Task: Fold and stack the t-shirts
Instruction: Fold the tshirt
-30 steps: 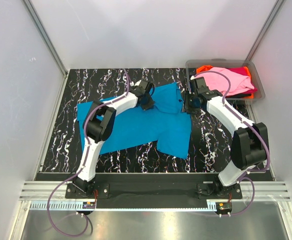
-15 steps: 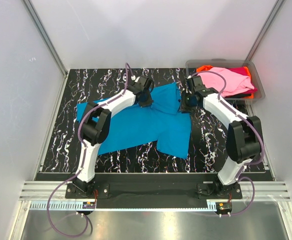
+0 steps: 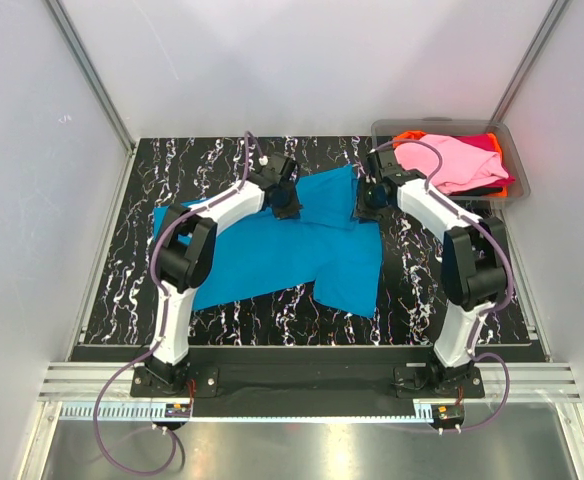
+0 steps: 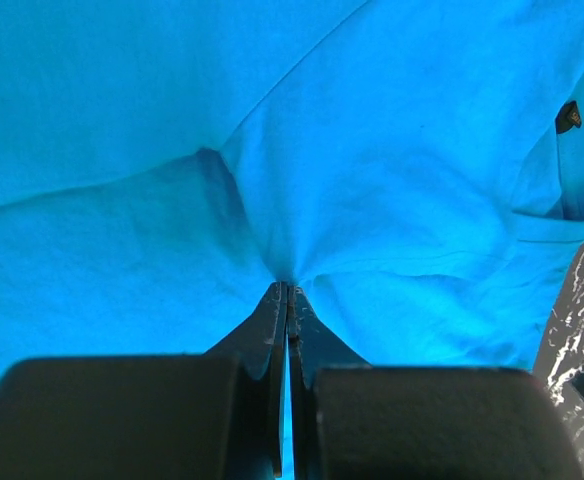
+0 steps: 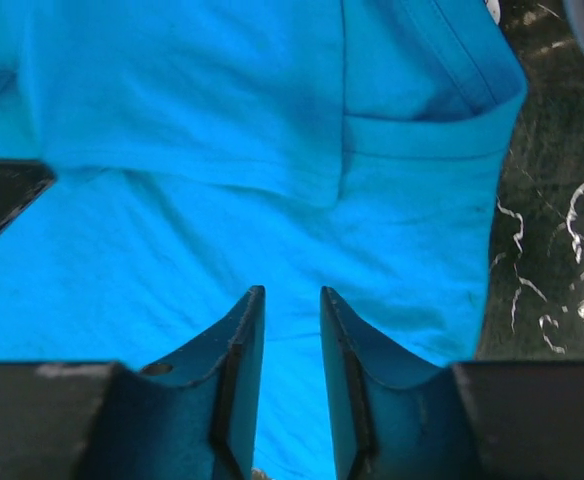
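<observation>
**A:** So, how far along is it?

**B:** Barely begun, I'd judge: 0 shirts folded, 0 stacked. Nearest the 2 arm bases, the blue shirt (image 3: 272,250) lies spread and rumpled on the surface (image 3: 137,270), with 1 flap hanging toward the near right.

**A:** And the fingers?

**B:** Both sets are over the shirt, in from its far edge. The left fingers (image 4: 280,310) are clenched on a pinch of blue cloth, which puckers into the tips. The right fingers (image 3: 369,198) are over the shirt's right part. The wrist view shows them parted over the cloth, with nothing gathered between them that I can see.

**A:** What's left, then?

**B:** Nearly everything, by my reckoning. The blue shirt needs its whole fold. Past it, in the far right corner, the bin (image 3: 515,152) holds more: a pink shirt (image 3: 460,160) on top, with an orange shirt (image 3: 408,137) and a magenta shirt (image 3: 488,142) showing beneath. There's something dark under those that I can't make out.

**A:** And the setting?

**B:** The surface is black, veined with white like marble. Plain white walls (image 3: 302,60) close it in on 3 sides, with metal rails running up the 2 far corners.
</observation>
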Controlling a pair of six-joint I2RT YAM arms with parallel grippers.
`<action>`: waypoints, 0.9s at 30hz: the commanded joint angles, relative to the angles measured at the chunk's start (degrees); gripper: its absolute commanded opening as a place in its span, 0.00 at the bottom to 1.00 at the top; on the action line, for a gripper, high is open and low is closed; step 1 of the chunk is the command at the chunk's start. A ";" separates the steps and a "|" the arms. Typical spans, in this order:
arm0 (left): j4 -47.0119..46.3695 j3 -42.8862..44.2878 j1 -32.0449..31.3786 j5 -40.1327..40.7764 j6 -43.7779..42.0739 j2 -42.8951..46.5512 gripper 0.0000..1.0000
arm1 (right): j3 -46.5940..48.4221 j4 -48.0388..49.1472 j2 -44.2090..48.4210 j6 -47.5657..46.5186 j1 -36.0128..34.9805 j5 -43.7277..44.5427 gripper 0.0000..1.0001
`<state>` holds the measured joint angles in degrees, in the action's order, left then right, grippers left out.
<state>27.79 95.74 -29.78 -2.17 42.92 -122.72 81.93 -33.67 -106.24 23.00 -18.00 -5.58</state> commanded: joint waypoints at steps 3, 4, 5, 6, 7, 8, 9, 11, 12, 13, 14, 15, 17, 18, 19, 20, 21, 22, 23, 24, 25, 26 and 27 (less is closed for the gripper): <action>-0.19 -0.03 1.21 -5.20 -0.90 1.95 0.00 | 4.29 1.15 -4.85 -0.68 -0.46 2.33 0.39; -0.19 -0.03 1.39 -5.82 -1.25 1.95 0.00 | 4.90 1.06 -5.47 -0.77 -0.46 2.59 0.40; -0.19 -0.21 1.48 -6.08 -1.52 1.95 0.00 | 5.25 1.15 -6.60 -0.94 -0.54 3.12 0.40; -0.19 -0.29 1.57 -6.52 -1.78 2.04 0.01 | 5.60 1.06 -7.14 -1.29 -0.46 3.21 0.40; -0.11 -0.21 1.57 -6.87 -2.57 1.95 0.04 | 6.30 1.06 -7.67 -1.47 -0.63 3.39 0.41; -0.19 -0.29 1.57 -7.40 -2.84 1.87 0.10 | 6.66 1.32 -8.54 -1.65 -0.72 4.17 0.40; -0.19 -0.21 1.57 -7.49 -3.01 1.87 0.14 | 6.92 1.41 -9.07 -2.08 -0.81 4.53 0.40; -0.28 -0.21 1.57 -7.76 -3.80 1.78 0.21 | 8.07 1.76 -10.56 -2.44 -1.07 5.23 0.40; -0.28 -0.12 1.65 -7.76 -3.98 1.78 0.28 | 8.42 1.77 -11.01 -2.44 -1.16 5.23 0.41; -0.28 -0.12 1.57 -7.84 -4.24 1.69 0.31 | 9.03 1.77 -11.45 -2.53 -1.42 5.23 0.40; -0.37 -0.03 1.57 -7.84 -4.33 1.52 0.34 | 9.30 1.77 -11.97 -2.53 -1.42 6.80 0.40; -0.28 0.32 1.57 -8.11 -4.33 1.25 0.37 | 9.47 1.77 -12.24 -2.61 -1.51 6.99 0.40; -0.28 0.76 1.57 -8.63 -4.25 0.73 0.39 | 9.21 1.68 -12.33 -2.44 -1.51 8.57 0.39; -0.37 0.67 1.57 -8.98 -4.07 0.29 0.40 | 9.12 1.77 -12.42 -2.35 -1.51 8.57 0.38; -0.28 0.58 1.57 -8.90 -3.63 0.28 0.40 | 9.21 1.85 -12.50 -2.44 -1.51 8.31 0.38; -0.28 0.41 1.57 -8.99 -3.54 0.20 0.41 | 9.12 1.85 -12.59 -2.53 -1.51 8.40 0.38; -0.28 -0.03 1.57 -8.81 -3.37 0.11 0.41 | 9.04 1.85 -12.59 -2.53 -1.51 8.48 0.38; -0.19 -0.29 1.57 -8.55 -3.37 0.20 0.41 | 9.04 1.85 -12.59 -2.61 -1.51 8.57 0.38; -0.19 -0.64 1.57 -8.37 -3.37 0.37 0.41 | 8.95 1.77 -12.59 -2.70 -1.51 8.57 0.38; -0.19 -1.08 1.57 -8.11 -3.45 0.46 0.41 | 8.95 1.85 -12.59 -2.96 -1.51 8.40 0.38; -0.28 -1.09 1.57 -8.11 -3.71 0.20 0.41 | 8.95 1.85 -12.59 -2.88 -1.51 8.22 0.38; -0.19 -1.00 1.57 -8.46 -3.72 -0.06 0.41 | 9.04 2.12 -12.85 -3.05 -1.51 8.05 0.38; -0.28 -0.82 1.57 -8.72 -3.72 -0.42 0.41 | 9.21 2.03 -13.03 -3.14 -1.51 7.78 0.38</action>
<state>27.88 94.98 -28.29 -9.30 39.88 -122.85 88.84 -32.75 -118.58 20.80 -19.07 1.06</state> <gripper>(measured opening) 0.407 0.378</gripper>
